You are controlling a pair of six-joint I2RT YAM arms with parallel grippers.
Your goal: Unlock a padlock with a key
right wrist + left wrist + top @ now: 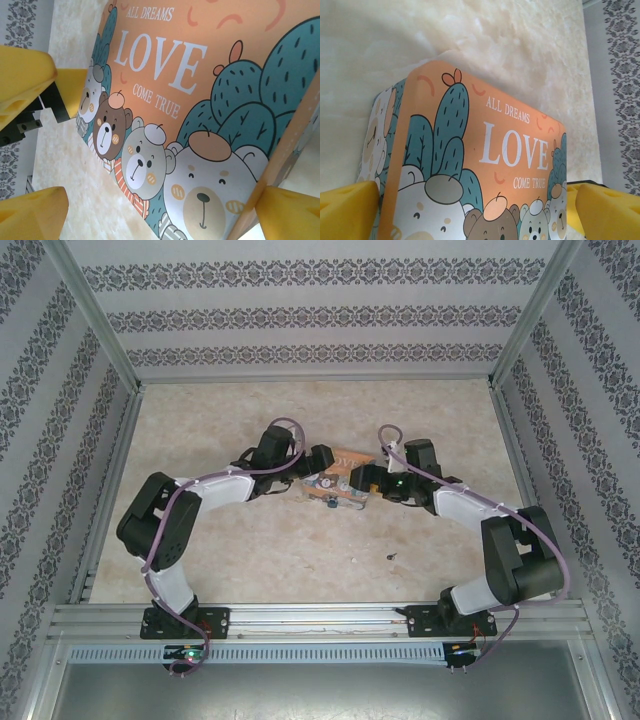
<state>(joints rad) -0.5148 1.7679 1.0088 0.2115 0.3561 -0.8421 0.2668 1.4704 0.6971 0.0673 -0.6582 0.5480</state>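
Observation:
The colourful LOVE tin lies at the table's middle with both grippers meeting at it. My left gripper hovers over it with its yellow fingers wide open. My right gripper stands open over the tin's bear end. One of its fingers is at the tin's edge and the other is off over bare table. The blue padlock is at the tin's near edge. A small dark object, perhaps the key, lies on the table nearer the right arm's base.
Patterned walls and metal frame posts close in the beige table on three sides. A metal rail holding both arm bases runs along the near edge. The left gripper's yellow finger appears in the right wrist view.

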